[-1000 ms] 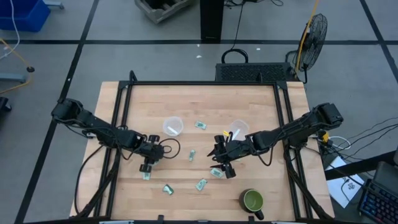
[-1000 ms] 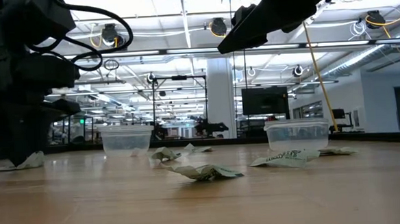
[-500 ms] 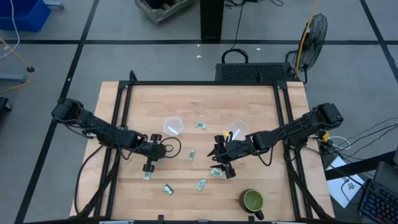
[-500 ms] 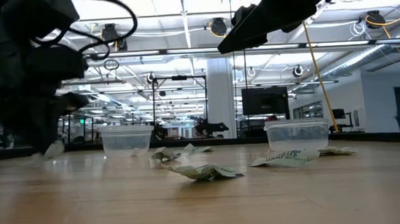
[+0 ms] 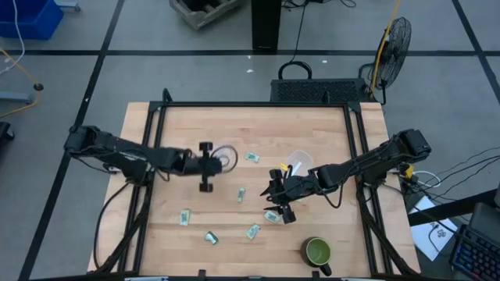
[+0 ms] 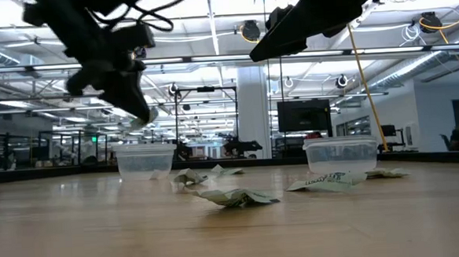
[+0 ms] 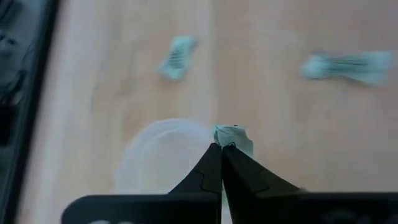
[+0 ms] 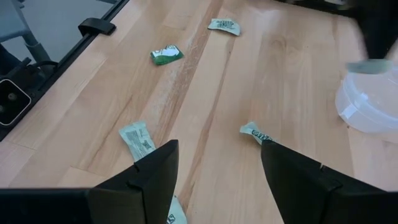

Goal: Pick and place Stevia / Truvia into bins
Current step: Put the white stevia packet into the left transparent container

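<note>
My left gripper (image 5: 216, 162) is shut on one green and white Stevia packet (image 7: 232, 135) and hovers by the near rim of the left clear bin (image 5: 229, 153), above the table. The right clear bin (image 5: 299, 162) stands farther right. My right gripper (image 5: 277, 193) waits open above the table's middle, with nothing between its fingers (image 8: 155, 169). Several more packets lie flat on the wood: (image 5: 251, 157), (image 5: 241, 193), (image 5: 185, 218), (image 5: 211, 237), (image 5: 252, 231), (image 5: 272, 216). My left gripper pinches the packet by one end (image 7: 225, 144) between its two fingertips. The fingers slant down from the table's left side. The rest of the packet (image 6: 146, 115) sticks out past the tips, lifted clear of the table, level with the space above the left bin's rim.
A green mug (image 5: 318, 251) stands near the front edge on the right. A black frame (image 5: 250, 104) runs along the table's far and side edges. A packet lies between the two bins and another on the table's left part.
My left gripper has shut on a packet near the table's front left, lifted it clear of the wood, and swung up and toward the far right, to the left bin, tipping less steeply. Another packet stays where it lay.
</note>
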